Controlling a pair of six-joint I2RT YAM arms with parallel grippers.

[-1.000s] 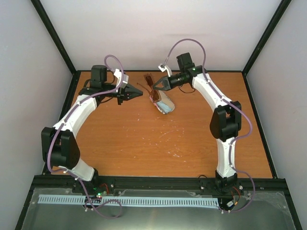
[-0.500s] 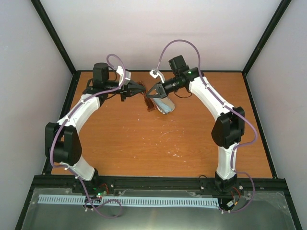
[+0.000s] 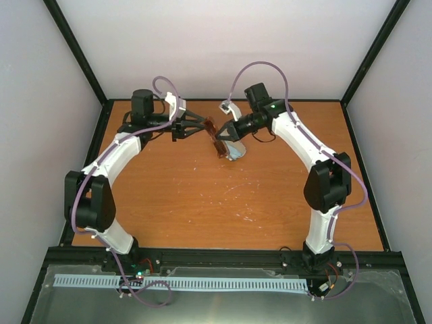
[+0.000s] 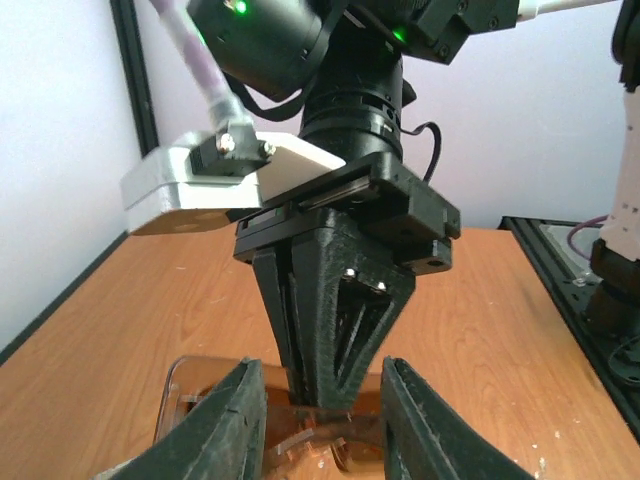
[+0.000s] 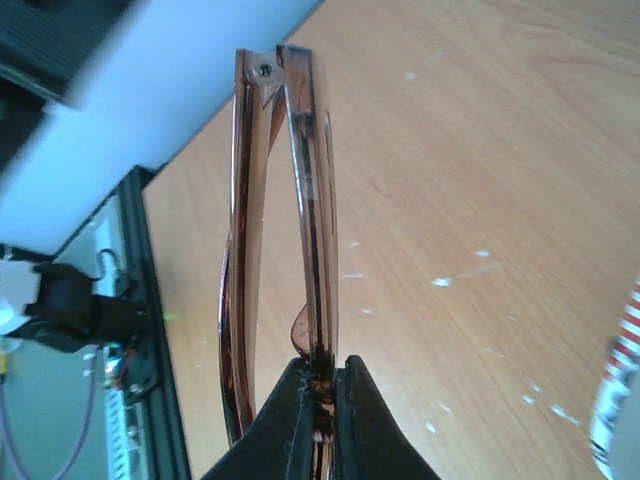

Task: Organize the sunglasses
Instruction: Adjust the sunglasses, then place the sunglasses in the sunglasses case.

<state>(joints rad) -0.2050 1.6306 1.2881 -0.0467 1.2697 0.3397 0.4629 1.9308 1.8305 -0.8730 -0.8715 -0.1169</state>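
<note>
The sunglasses (image 3: 217,140) have a thin reddish-brown frame and hang in the air over the back of the table. My right gripper (image 3: 225,132) is shut on them. In the right wrist view the pads pinch the frame edge (image 5: 320,375), and the folded sunglasses (image 5: 303,200) stick out ahead. My left gripper (image 3: 203,125) is open at the sunglasses from the left. In the left wrist view its fingers (image 4: 238,425) stand on either side of the right gripper's tips (image 4: 320,395) and the brown lens (image 4: 190,388), without closing on them.
The tan case (image 3: 236,152) with red-white stripes lies on the wooden table just below the right gripper, with the light blue cloth in it. Its striped edge shows in the right wrist view (image 5: 625,400). Black frame posts and white walls ring the table.
My left gripper has reached right until its open fingers bracket the sunglasses. My right gripper has swung the sunglasses left, then a little right and forward, still holding them.
</note>
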